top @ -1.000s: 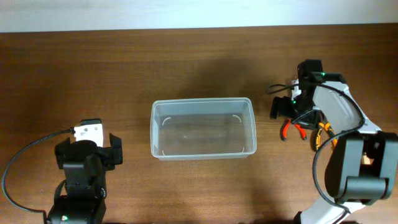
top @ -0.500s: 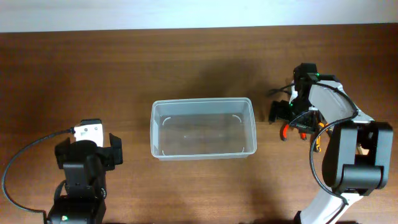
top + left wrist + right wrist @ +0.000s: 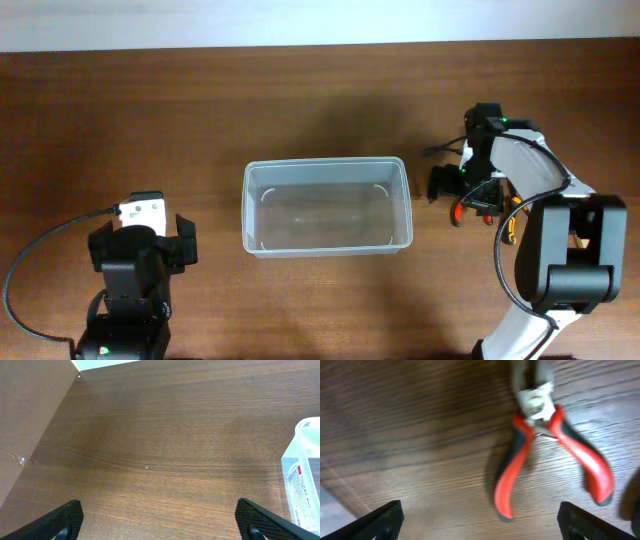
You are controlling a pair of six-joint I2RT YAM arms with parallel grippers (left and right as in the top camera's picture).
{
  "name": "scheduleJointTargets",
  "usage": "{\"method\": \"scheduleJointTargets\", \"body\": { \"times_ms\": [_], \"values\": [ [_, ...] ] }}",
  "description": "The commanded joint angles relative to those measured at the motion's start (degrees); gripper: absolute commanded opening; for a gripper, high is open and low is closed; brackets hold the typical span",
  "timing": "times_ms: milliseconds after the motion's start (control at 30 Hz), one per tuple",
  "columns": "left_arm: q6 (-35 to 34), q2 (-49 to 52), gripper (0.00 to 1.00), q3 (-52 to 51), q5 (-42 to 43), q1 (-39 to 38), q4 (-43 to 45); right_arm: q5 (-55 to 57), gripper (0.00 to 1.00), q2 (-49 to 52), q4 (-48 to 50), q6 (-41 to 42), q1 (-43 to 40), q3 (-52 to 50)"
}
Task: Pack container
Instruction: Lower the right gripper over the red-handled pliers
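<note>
Overhead, the container (image 3: 326,161) sits at the middle of the bench (image 3: 200,100), long side running left to right. It is a clear, shallow plastic tub with rounded corners, and nothing lies in it. It looks light and thin-walled, so it would likely flex under a squeeze and slide on the wood if nudged. The rim on a short side seems the firmest place to hold it, since the smooth walls offer little grip.

To its right, well clear of the tub wall, lie pliers with red-and-black handles (image 3: 514,467), handles spread, flat on the wood. They look stiff and fairly heavy for their size. The sleeved handles near the pivot should give the surest hold. An orange-handled tool (image 3: 510,225) shows just beyond them, mostly hidden by the arm.

The right end effector (image 3: 480,525) hovers over the pliers, fingers wide apart and holding nothing. The left end effector (image 3: 160,525) is also spread apart and empty, off to the tub's left.
</note>
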Motion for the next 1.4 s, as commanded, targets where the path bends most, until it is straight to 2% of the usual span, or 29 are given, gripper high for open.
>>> {"method": "scheduleJointTargets", "body": {
  "times_ms": [0,267,1367],
  "values": [
    [0.92,-0.04,0.99,1.22,-0.39,-0.24,-0.07,1.16,0.99,0.31,-0.33,-0.48,2.47,-0.26],
    [0.94,-0.02,0.99,1.22,-0.39,-0.24,-0.07,1.68,0.99,0.28,-1.57,-0.35,5.64,-0.26],
    [0.92,-0.02,0.99,1.22,-0.39,-0.24,-0.07,4.63,0.99,0.31,1.66,-0.33,5.66,-0.26]
  ]
}}
